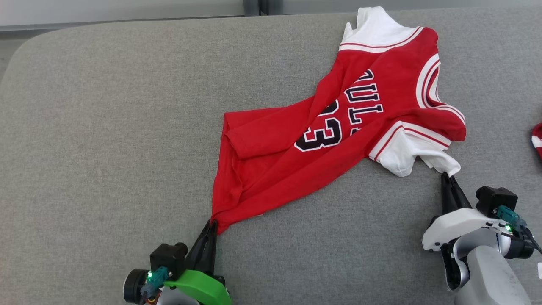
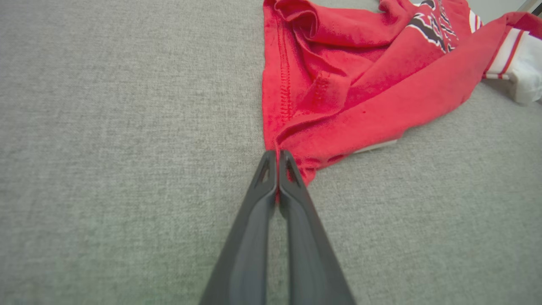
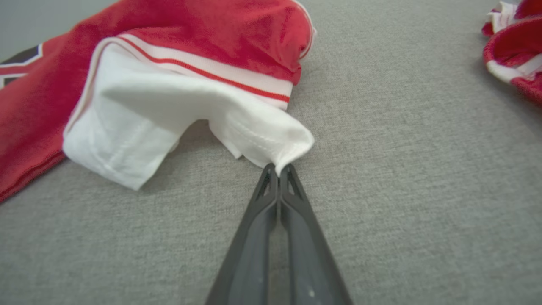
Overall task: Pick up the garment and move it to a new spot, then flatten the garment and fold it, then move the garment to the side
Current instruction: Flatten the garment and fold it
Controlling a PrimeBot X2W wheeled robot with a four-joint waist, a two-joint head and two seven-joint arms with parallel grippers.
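The garment (image 1: pixel 338 127) is a red jersey with white sleeves and black numbers, lying crumpled and slanted across the grey surface. My left gripper (image 1: pixel 213 222) is shut on its red bottom hem corner, which the left wrist view shows pinched between the tips of the gripper (image 2: pixel 277 153) below the bunched garment (image 2: pixel 347 84). My right gripper (image 1: pixel 446 174) is shut on the edge of the near white sleeve; in the right wrist view the gripper (image 3: pixel 279 167) clamps the tip of that sleeve of the garment (image 3: pixel 178 97).
A grey fabric surface (image 1: pixel 106 148) runs under everything, with its rounded back-left corner in the head view. Another red and white piece of cloth (image 1: pixel 537 140) lies at the right edge, seen as cloth (image 3: pixel 514 55) in the right wrist view.
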